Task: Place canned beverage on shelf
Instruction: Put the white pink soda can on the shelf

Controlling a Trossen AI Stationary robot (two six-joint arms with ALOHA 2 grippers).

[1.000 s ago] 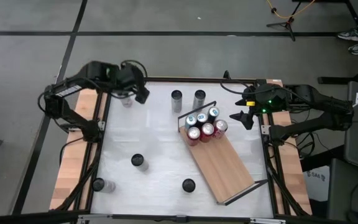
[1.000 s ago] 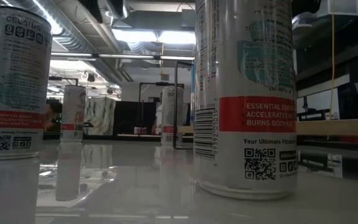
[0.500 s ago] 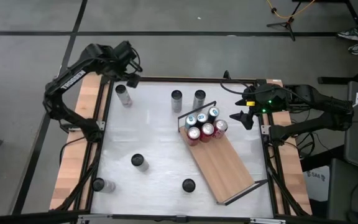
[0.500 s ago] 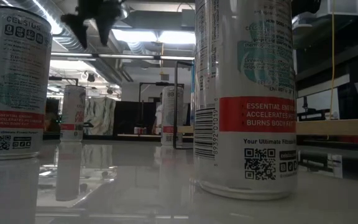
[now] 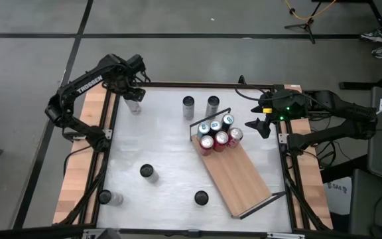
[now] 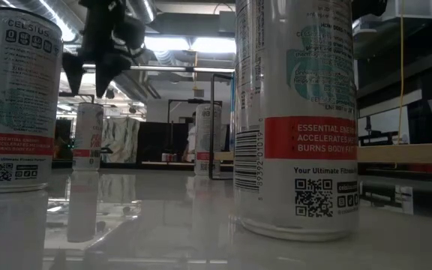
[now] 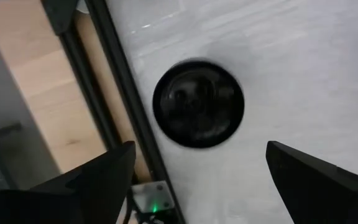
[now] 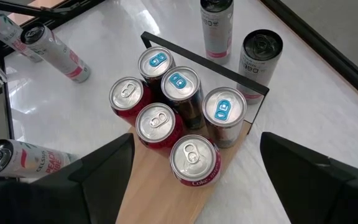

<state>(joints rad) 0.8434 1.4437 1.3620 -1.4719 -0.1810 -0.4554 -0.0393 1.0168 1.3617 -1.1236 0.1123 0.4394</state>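
High view | left pincer (image 5: 133, 91) released, hides can (image 7: 198, 103) | right pincer (image 5: 260, 124) released

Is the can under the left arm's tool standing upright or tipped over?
Upright. The left wrist view looks straight down on the can, showing only its round dark top, and the high view shows the can standing on the table beneath the open left tool.

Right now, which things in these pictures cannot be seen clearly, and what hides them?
- Can under the left end effector: left wrist view shows only its dark, blurred top; label unseen.
- Shelf: low view, the big near can covers most of it.
- Shelf's free end: cut off in the right wrist view.
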